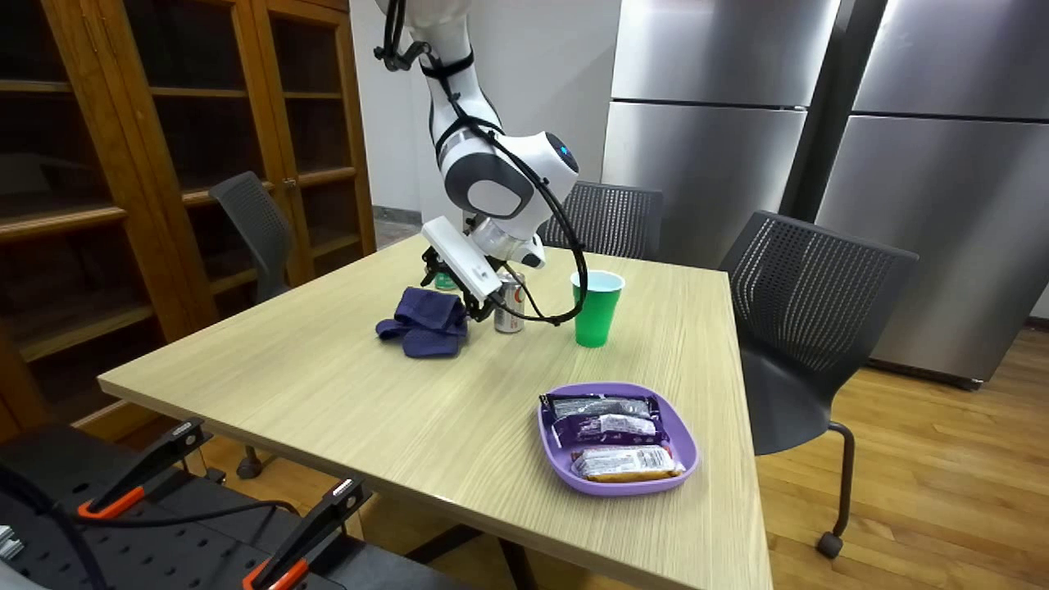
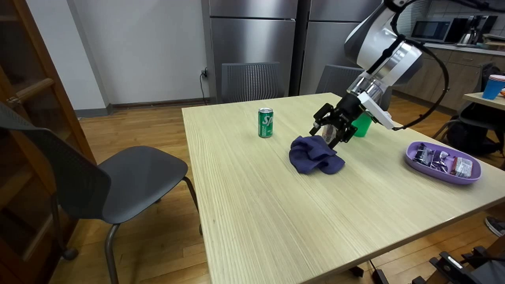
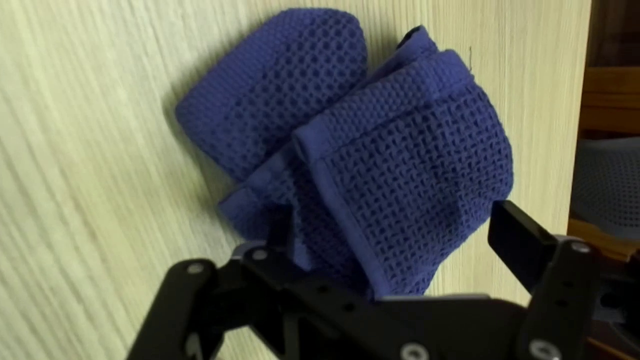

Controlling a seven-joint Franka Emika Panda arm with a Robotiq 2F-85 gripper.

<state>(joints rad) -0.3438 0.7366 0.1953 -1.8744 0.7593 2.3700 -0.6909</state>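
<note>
A crumpled dark blue cloth (image 1: 423, 326) lies on the light wooden table. It also shows in an exterior view (image 2: 313, 154) and fills the middle of the wrist view (image 3: 410, 175). My gripper (image 1: 452, 287) is tilted low over the cloth, and it shows in an exterior view too (image 2: 324, 137). In the wrist view my gripper (image 3: 391, 222) is open, with its black fingers wide apart on either side of a fold. Nothing is held. I cannot tell whether a fingertip touches the cloth. A silver can (image 1: 510, 307) stands just behind the gripper, partly hidden by it.
A green Sprite can (image 2: 265, 123) stands toward the far side. A green cup (image 1: 597, 315) stands near the silver can. A purple tray (image 1: 619, 489) holds several wrapped snack bars. Dark chairs (image 1: 811, 328) surround the table (image 1: 344, 410). A black cable loops below the arm.
</note>
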